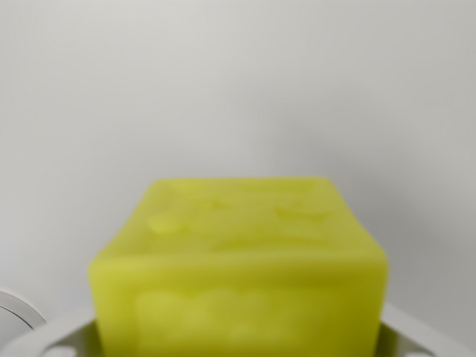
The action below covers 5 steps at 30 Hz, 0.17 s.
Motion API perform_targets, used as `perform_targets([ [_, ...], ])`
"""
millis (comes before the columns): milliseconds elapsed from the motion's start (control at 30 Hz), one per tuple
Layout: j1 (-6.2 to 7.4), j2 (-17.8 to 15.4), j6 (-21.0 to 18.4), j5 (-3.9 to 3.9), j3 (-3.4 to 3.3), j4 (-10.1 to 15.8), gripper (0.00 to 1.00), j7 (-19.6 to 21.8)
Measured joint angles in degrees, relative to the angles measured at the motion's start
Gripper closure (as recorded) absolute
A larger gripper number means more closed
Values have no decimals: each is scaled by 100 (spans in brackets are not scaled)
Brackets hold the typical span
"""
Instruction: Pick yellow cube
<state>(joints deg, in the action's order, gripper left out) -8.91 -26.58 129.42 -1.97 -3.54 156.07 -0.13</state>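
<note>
The yellow cube [242, 253] fills the lower middle of the wrist view, very close and out of focus, with faint raised marks on its top face. My gripper [238, 338] sits around its lower part. Pale grey fingers [52, 336] show at the bottom left and bottom right, pressed against the cube's two sides. The jaws look shut on the cube. The cube's underside and the fingertips are cut off by the bottom edge of the picture.
Behind the cube lies a plain pale grey-white surface [238, 89] with a soft shadow to the cube's right. A curved white rim [13, 311] pokes in at the bottom left edge.
</note>
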Motion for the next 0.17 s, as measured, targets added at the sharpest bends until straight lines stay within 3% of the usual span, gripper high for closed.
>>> perform_targets([
  [167, 0, -1, -2, 0, 0, -1, 100, 0],
])
